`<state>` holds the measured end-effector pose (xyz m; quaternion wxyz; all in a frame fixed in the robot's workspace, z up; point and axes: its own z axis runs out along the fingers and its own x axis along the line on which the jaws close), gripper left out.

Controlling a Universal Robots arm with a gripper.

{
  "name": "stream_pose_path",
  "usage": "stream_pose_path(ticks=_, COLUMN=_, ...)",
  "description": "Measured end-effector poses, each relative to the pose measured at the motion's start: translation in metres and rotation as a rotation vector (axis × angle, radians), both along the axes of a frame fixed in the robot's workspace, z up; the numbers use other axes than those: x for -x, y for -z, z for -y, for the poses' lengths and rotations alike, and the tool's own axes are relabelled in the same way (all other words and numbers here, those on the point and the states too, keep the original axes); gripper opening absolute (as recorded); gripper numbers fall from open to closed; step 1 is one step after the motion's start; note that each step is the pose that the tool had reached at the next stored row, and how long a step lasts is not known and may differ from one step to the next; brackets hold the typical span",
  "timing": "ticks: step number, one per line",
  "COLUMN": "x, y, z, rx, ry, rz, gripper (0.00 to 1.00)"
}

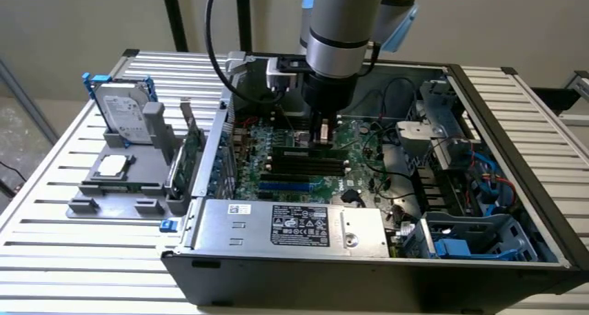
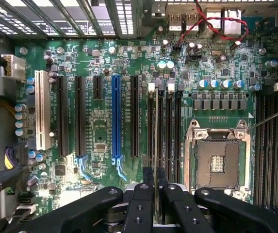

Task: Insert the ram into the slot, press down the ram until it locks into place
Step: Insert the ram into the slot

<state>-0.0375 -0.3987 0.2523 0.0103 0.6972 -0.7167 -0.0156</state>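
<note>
My gripper [image 1: 324, 125] hangs inside the open computer case, just above the green motherboard [image 1: 354, 180]. It is shut on the ram [image 2: 156, 136], which the wrist view shows edge-on as a thin pale line between the two black fingers [image 2: 141, 206]. The ram lies parallel to the four black slots [image 2: 164, 126] and lines up with the slot [image 2: 152, 131] on the blue-socket side of the group. In the exterior view the ram [image 1: 324, 137] reaches down close to the slots [image 1: 308, 162]; whether it touches one I cannot tell. White latches [image 2: 151, 87] stand at the slots' far ends.
A bright blue socket [image 2: 115, 119] and black and white expansion slots [image 2: 41, 109] lie beside the memory slots. The open CPU socket [image 2: 219, 160] lies on the other side. The labelled power supply [image 1: 294, 225], drive cage [image 1: 451, 122] and cables [image 1: 391, 191] crowd the case. A hard drive [image 1: 124, 112] stands outside.
</note>
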Motion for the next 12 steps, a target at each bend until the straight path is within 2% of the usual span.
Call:
stream_pose_path(ticks=7, x=0.0, y=0.0127, z=-0.001, rx=0.0001, ry=-0.003, rz=-0.0001, gripper=0.14)
stream_pose_path(ticks=12, x=-0.001, y=0.017, z=-0.001, rx=0.0001, ry=-0.003, rz=-0.0001, gripper=0.14)
